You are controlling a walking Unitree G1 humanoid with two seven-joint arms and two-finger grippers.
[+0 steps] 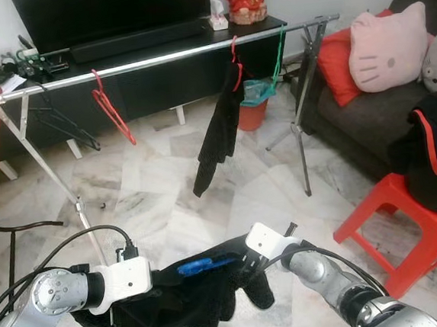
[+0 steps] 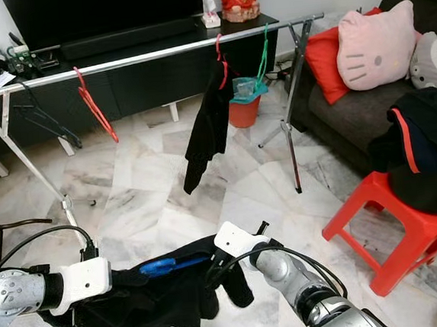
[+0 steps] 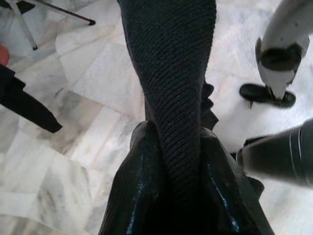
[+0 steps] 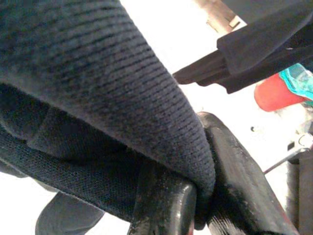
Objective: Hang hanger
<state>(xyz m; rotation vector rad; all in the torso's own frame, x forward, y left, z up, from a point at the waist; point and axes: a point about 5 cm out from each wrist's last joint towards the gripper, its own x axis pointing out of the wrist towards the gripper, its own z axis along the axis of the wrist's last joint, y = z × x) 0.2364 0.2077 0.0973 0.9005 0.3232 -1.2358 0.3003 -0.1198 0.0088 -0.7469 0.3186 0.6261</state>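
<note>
Low in front of me, both grippers hold a black knit garment (image 1: 181,308) that is draped over a blue hanger (image 1: 204,266). My left gripper (image 1: 161,282) is shut on the garment's left side, its fingers (image 3: 132,200) buried in cloth. From the right, my right gripper (image 1: 242,272) pinches a fold of the garment between its fingers (image 4: 164,208). Beyond them a metal rail (image 1: 163,60) spans the room. It carries an empty red hanger (image 1: 112,108), a black garment on a red hanger (image 1: 219,129) and a green hanger (image 1: 277,59).
The rack's legs (image 1: 303,148) stand on the marble floor. A red stool (image 1: 408,227) holding dark clothes is at the right, with a sofa and pink pillow (image 1: 388,45) behind it. A red bucket (image 1: 252,113) and a black TV console (image 1: 142,78) lie beyond the rail.
</note>
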